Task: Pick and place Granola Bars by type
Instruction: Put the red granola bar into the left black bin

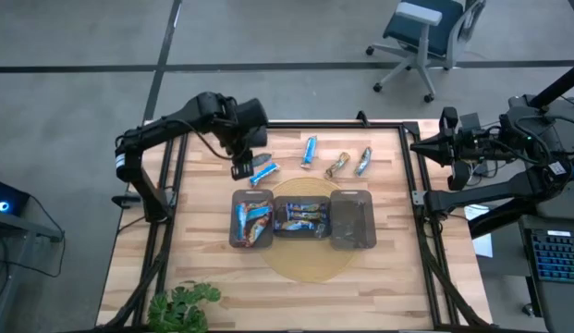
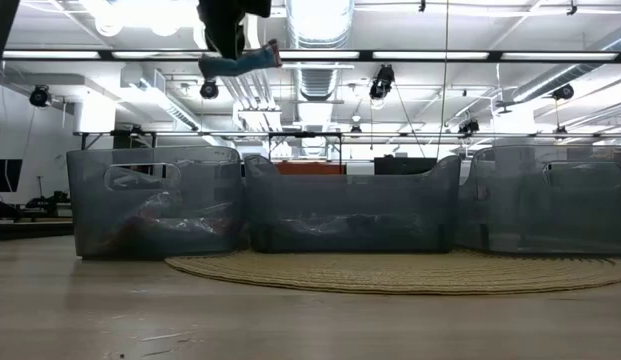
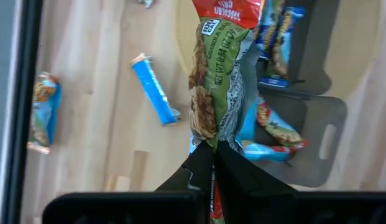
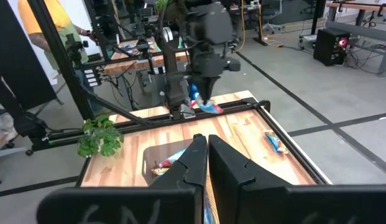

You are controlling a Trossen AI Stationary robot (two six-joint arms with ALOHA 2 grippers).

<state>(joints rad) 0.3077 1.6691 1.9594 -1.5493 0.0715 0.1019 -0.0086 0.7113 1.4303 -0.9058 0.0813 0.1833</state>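
Clamped in the left gripper (image 1: 241,169), a granola bar (image 3: 219,81) (green wrapper) is held above the surface (image 1: 203,268); the right gripper (image 4: 207,148) is parked closed, empty.

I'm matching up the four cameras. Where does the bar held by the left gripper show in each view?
High view: held bar at the left gripper, above the left tray.
Low view: top left, hanging over the left tray.
Left wrist view: centre, pinched by the fingers.
Right wrist view: far off, under the left arm.
Shared landmark: the left tray.
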